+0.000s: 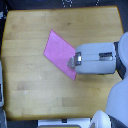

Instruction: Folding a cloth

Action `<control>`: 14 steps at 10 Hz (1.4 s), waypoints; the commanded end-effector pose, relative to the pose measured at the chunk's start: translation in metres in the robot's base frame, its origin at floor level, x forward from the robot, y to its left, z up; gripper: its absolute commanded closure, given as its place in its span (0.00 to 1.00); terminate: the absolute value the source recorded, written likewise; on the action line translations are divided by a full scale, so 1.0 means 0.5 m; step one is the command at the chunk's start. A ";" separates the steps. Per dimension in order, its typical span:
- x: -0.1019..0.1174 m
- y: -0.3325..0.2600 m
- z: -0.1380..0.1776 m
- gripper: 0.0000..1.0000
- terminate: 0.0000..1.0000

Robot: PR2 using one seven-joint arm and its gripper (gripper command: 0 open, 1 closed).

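Observation:
The pink-magenta cloth (59, 51) lies flat on the wooden tabletop (30, 75), turned like a diamond near the middle. My arm reaches in from the exterior view's right as a bulky white and grey body. Its gripper (71, 62) sits at the cloth's lower right edge, over the fabric. The fingers are small and blurred, so whether they are open or shut does not show. The cloth's lower right corner is partly covered by the arm.
The wooden table fills most of the view, with dark floor past its far edge. A white robot part (117, 107) stands at the lower right, and a pale object (2, 87) sits at the left edge.

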 end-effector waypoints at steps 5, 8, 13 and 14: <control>-0.010 0.009 -0.034 1.00 0.00; -0.005 0.010 -0.032 1.00 0.00; -0.002 0.007 -0.012 1.00 0.00; -0.001 0.006 -0.009 1.00 0.00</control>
